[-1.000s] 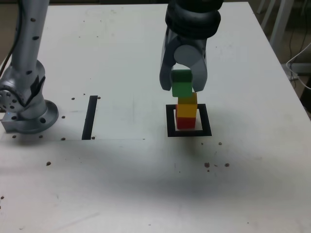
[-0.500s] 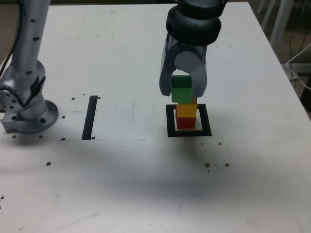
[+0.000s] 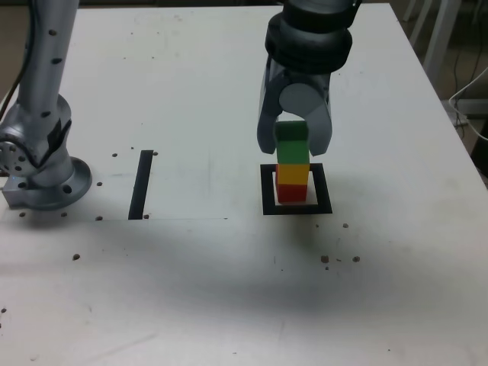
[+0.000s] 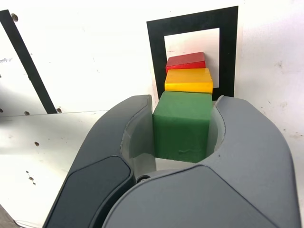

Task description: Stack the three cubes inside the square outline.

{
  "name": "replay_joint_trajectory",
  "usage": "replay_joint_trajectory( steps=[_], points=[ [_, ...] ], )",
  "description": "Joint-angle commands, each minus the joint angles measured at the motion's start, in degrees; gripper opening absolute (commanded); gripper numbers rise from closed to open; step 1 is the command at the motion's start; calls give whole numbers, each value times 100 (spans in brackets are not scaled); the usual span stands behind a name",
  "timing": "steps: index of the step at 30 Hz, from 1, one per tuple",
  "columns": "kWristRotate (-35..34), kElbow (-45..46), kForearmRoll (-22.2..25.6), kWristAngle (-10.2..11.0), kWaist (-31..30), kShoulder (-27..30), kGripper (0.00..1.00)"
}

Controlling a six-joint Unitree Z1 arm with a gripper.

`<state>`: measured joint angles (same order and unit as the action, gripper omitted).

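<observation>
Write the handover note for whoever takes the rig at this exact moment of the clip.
Gripper: closed on the green cube, right above the yellow one; whether the two touch, I can't tell.
Yellow cube: on the red cube, which sits inside the black square outline.
Done: red and yellow stacked.
Left: settle green squarely on yellow if needed, release, back off without nudging the stack.
</observation>
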<state>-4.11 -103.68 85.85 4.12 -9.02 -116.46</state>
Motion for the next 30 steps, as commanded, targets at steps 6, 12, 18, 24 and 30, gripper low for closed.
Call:
replay_joint_trajectory(
  steps=[6, 12, 18, 24, 30],
  points=[
    [90, 7, -18, 62, -12, -8, 51],
    [234, -6, 7, 53, -12, -2, 75],
    [261, 11, 67, 26, -12, 1, 99],
    [261, 8, 100, 63, -12, 56, 100],
    [262, 52, 116, 70, -12, 273, 100]
  ],
)
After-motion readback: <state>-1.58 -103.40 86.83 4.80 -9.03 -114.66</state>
